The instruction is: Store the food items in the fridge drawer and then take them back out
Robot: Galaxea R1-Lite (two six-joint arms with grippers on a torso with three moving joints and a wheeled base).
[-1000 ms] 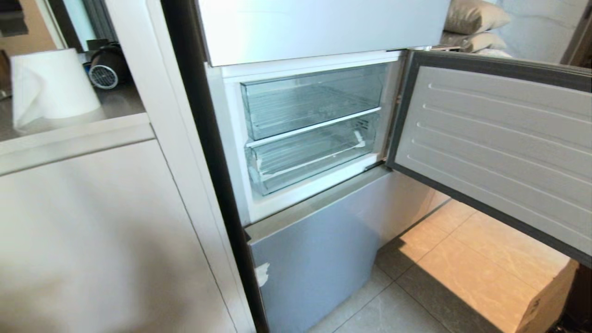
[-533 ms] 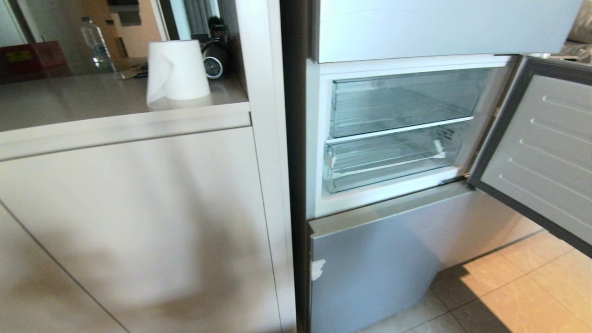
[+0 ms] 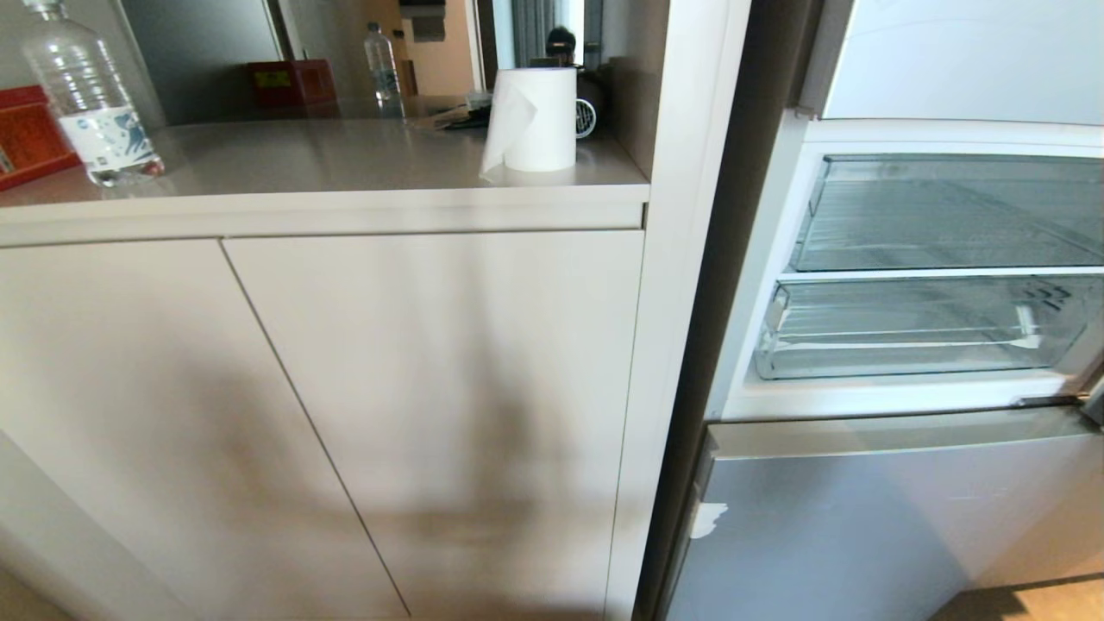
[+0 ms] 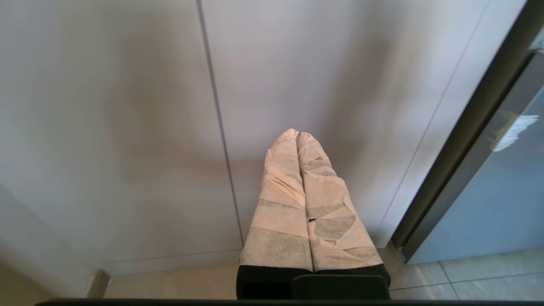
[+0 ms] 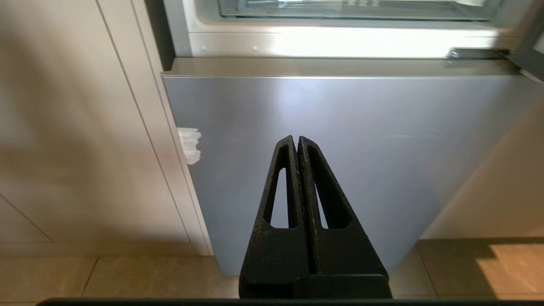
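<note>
The food items are out of view. The fridge drawer, clear with a ribbed floor, is the lower of two transparent drawers in the open fridge compartment at the right of the head view; it looks empty and pushed in. Its front edge also shows in the right wrist view. Neither arm appears in the head view. My left gripper, its fingers wrapped in pale tape, is shut on nothing and faces the beige cabinet doors. My right gripper is shut on nothing, low before the silver lower fridge door.
A beige counter at the left carries a paper towel roll, a water bottle, a second bottle and red boxes. A white tape scrap marks the lower fridge door. Tiled floor lies below.
The whole head view has swung left: the fridge slid to the picture's right, its open door left the frame, and more counter came in. The camera moved, not the things.
</note>
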